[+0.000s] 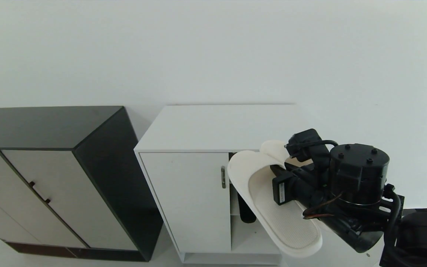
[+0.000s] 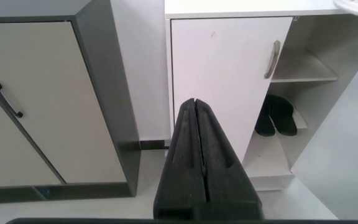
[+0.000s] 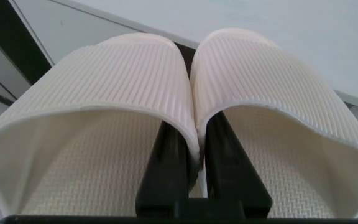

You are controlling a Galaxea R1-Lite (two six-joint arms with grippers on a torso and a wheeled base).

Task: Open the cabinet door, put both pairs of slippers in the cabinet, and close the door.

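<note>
Gripping the cream slippers (image 1: 284, 218): the right gripper (image 3: 196, 155) is pinching the pair's two inner strap walls together between its fingers; the pair is hanging in the air, side by side, in front of the white cabinet (image 1: 217, 126)
Slippers' long axis: running tilted, toes up near the cabinet's top edge, heels pointing down and back toward the robot; footbeds facing the head camera
Opening: the cabinet's right half is standing open; the gap is lying just beyond and below the toes, ahead of the right gripper and slightly to its left; the toes, judging by this, are needing to dip and go in first
Black slippers (image 2: 276, 116): sitting inside on a lower shelf, so one pair looks stowed and the cream pair is remaining
Closed left door (image 1: 187, 200): its handle (image 1: 223, 177) is standing just beside the cream toes, apart from them
Nearer arm: the right one, which is carrying the pair at the opening; the left gripper (image 2: 195, 109) is hanging farther back, facing the closed left door, its fingers pressed together on nothing
Dark cabinet (image 1: 50, 126): standing beside the white one, on the robot's left
Writing: a small pale sticker (image 1: 281, 193) is showing on the right gripper's body; its print is too small to read; no other marks are showing
</note>
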